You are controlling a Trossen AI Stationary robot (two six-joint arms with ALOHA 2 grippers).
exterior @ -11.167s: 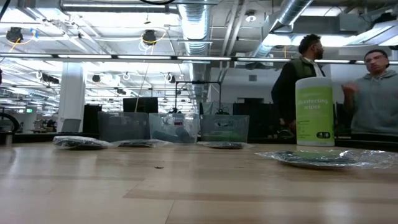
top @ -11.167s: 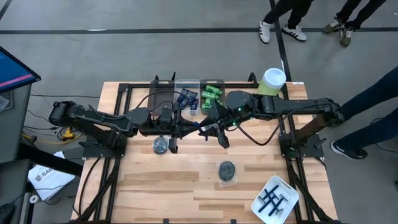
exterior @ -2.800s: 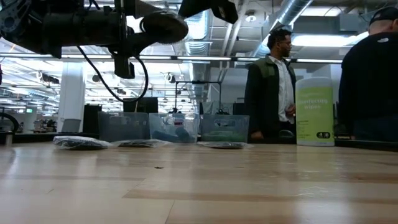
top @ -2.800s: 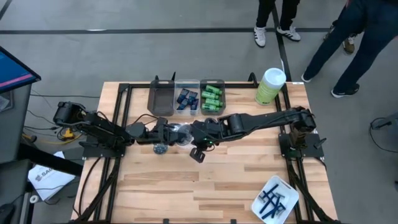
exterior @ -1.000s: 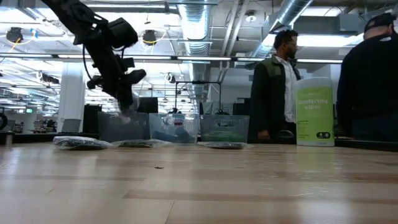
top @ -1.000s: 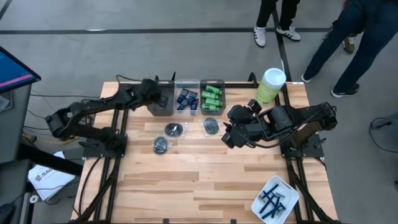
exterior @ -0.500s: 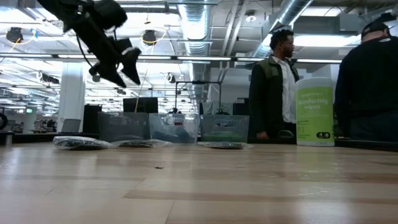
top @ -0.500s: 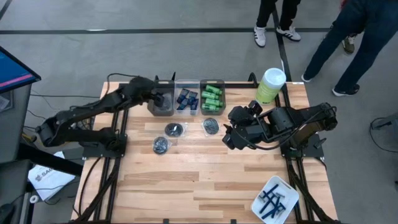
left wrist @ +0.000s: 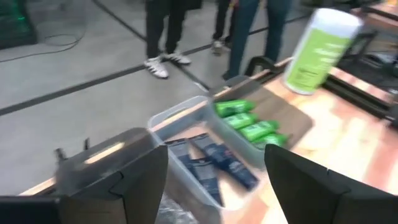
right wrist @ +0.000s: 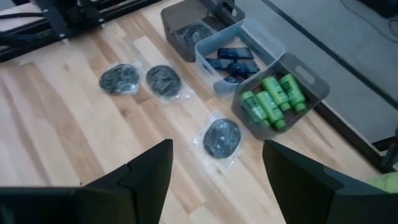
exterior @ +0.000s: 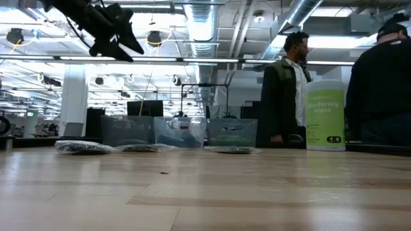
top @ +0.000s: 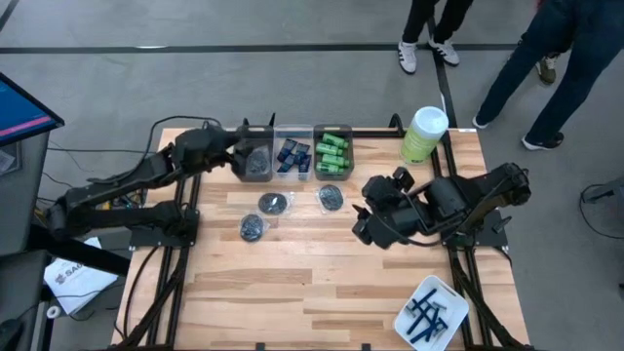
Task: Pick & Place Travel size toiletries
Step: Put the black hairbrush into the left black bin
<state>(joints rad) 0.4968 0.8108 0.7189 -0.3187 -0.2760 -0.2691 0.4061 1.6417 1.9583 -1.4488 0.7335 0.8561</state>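
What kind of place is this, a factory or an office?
Probably a robotics lab in an open industrial workspace. Two robot arms work at a wooden table on a metal frame, exposed ducts run overhead, and people stand nearby.

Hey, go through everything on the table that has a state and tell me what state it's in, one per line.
Left end effector: open, empty, above the grey bin.
Right end effector: open, empty.
Grey bin: holds one packet.
Middle bin: holds navy tubes.
Green-bottle bin: loaded.
Three packets: flat on the table.
Canister: upright, lid on.
Tray: holds razors.
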